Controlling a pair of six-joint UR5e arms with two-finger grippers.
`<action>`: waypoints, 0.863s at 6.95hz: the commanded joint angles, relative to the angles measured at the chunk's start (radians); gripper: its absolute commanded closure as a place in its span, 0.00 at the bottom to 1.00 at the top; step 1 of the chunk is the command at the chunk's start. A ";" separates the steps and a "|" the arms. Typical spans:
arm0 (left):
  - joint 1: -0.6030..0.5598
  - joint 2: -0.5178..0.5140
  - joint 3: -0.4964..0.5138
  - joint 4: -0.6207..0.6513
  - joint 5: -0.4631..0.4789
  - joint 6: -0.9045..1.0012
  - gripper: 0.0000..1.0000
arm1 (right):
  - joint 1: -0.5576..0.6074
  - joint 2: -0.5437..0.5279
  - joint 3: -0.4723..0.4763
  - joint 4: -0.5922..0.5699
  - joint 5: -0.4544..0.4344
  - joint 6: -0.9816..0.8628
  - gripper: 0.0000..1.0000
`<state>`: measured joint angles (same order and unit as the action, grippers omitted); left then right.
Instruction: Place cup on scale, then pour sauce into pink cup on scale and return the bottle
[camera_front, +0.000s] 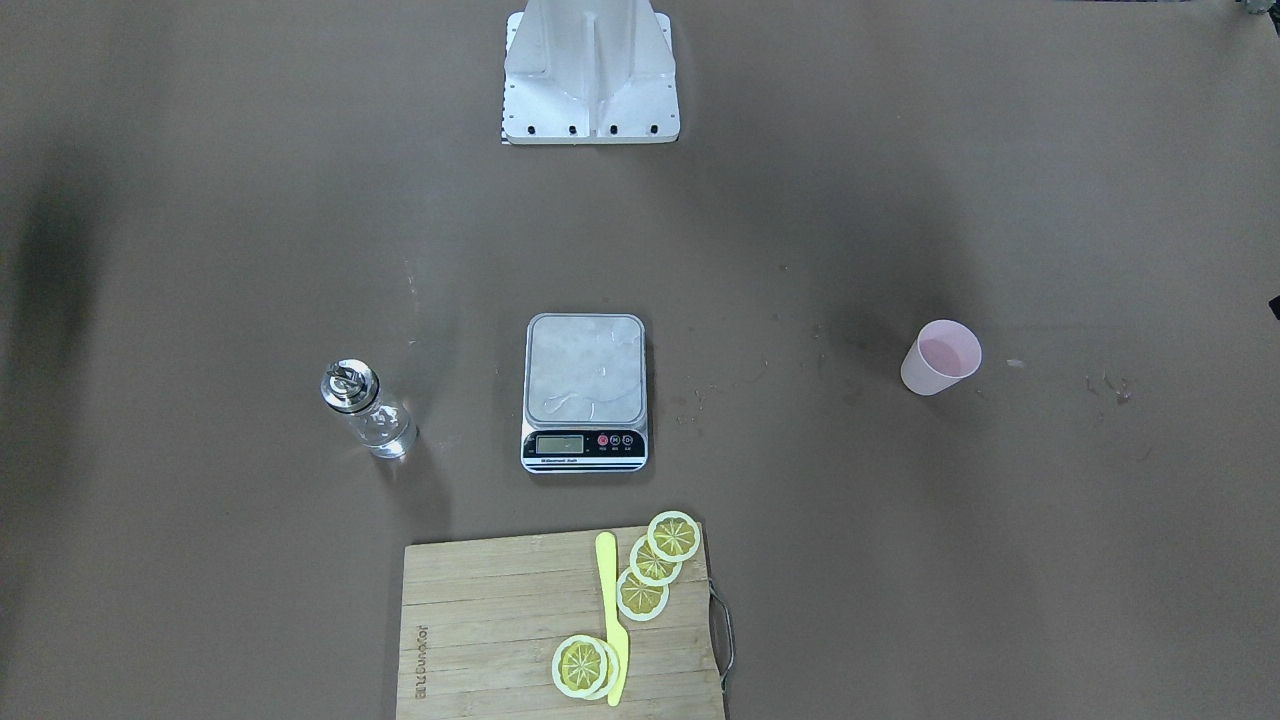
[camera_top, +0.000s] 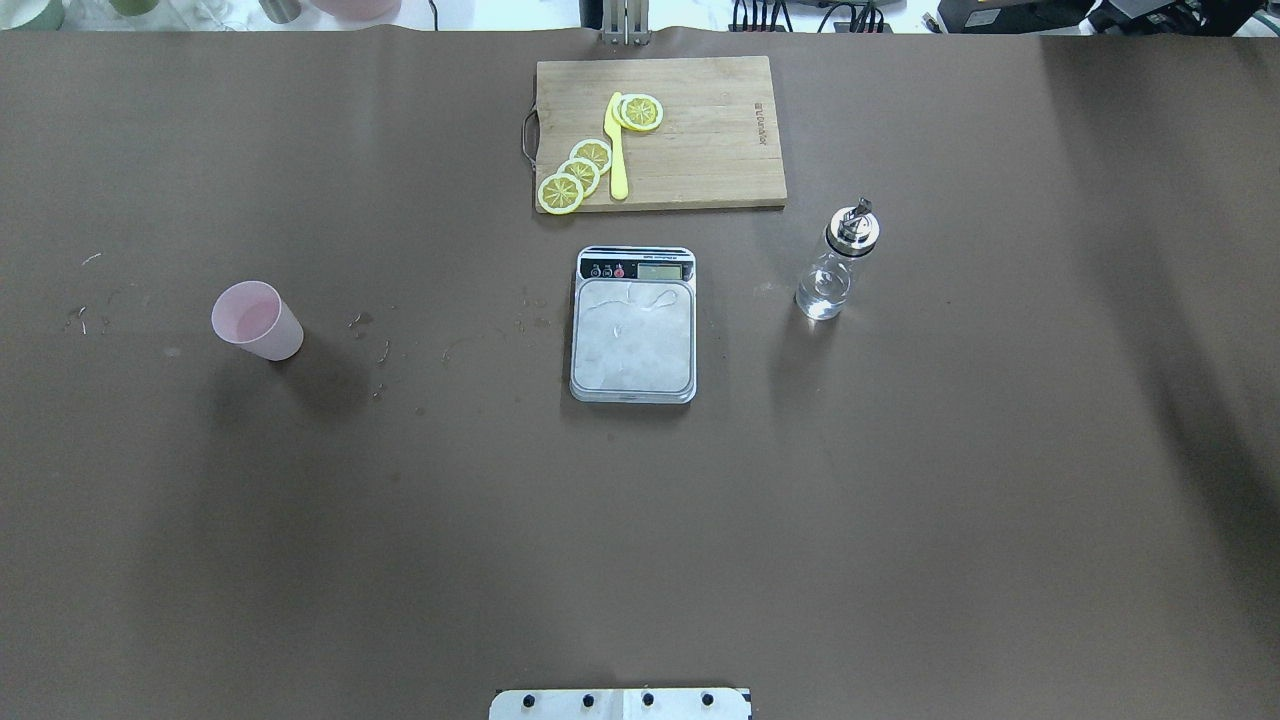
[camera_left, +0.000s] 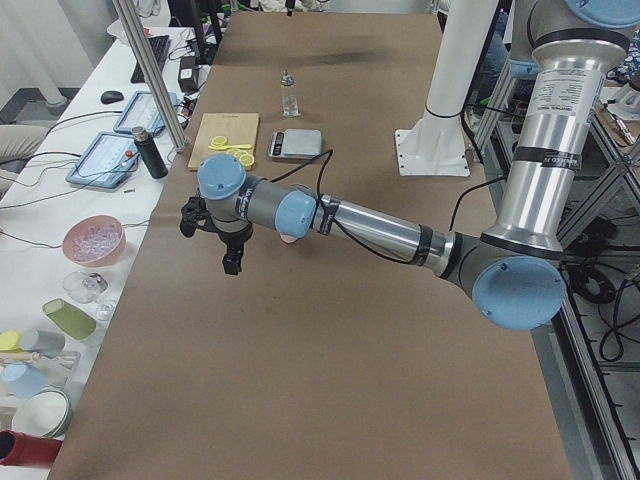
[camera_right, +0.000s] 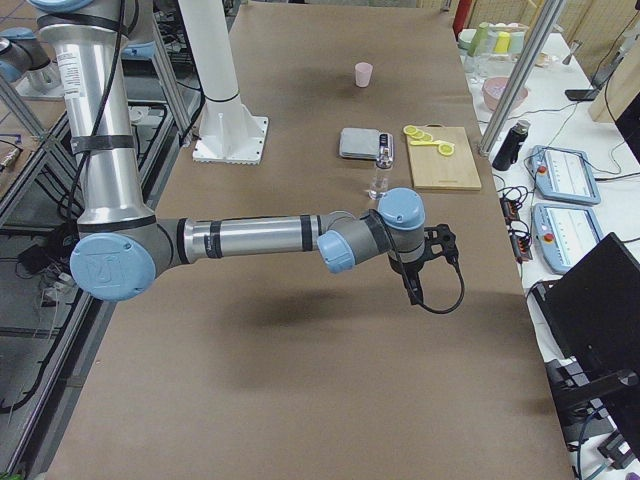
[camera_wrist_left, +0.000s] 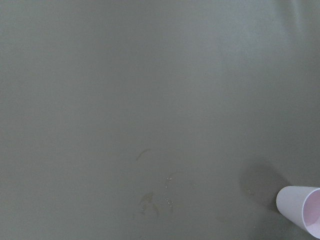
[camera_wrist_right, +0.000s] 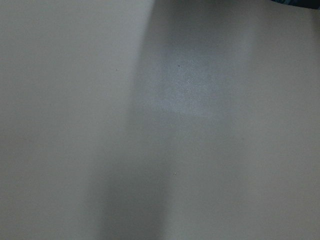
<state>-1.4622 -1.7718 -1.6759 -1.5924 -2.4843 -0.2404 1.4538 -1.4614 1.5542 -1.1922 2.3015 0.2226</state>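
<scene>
The pale pink cup (camera_front: 938, 358) (camera_top: 256, 320) stands upright on the brown table, well apart from the scale (camera_front: 585, 390) (camera_top: 633, 335), whose steel platform is bare. On the scale's other side stands the clear glass bottle (camera_front: 365, 410) (camera_top: 838, 262) with its metal pourer cap; the sauce inside barely shows. The left wrist view catches the cup (camera_wrist_left: 302, 207) at its lower right corner. My left gripper (camera_left: 231, 262) and right gripper (camera_right: 411, 290) hang above bare table at opposite ends, seen only in the side views. I cannot tell whether either one is open or shut.
A wooden cutting board (camera_front: 480, 620) (camera_top: 700, 140) with lemon slices (camera_front: 642, 592) and a yellow knife (camera_front: 612, 620) lies beyond the scale, at the operators' edge. The robot's white base (camera_front: 590, 90) stands at the near edge. Side benches hold bowls, cups and tablets.
</scene>
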 joint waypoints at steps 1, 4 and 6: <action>0.110 -0.063 0.004 -0.001 0.010 -0.106 0.02 | -0.001 -0.008 0.000 0.006 -0.025 0.010 0.00; 0.267 -0.123 0.005 -0.011 0.086 -0.227 0.02 | -0.001 -0.019 0.026 0.010 -0.024 0.014 0.00; 0.338 -0.159 0.051 -0.014 0.091 -0.221 0.03 | -0.001 -0.011 0.026 0.006 -0.007 0.014 0.00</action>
<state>-1.1644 -1.9044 -1.6550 -1.6036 -2.4022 -0.4594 1.4526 -1.4761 1.5788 -1.1846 2.2861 0.2360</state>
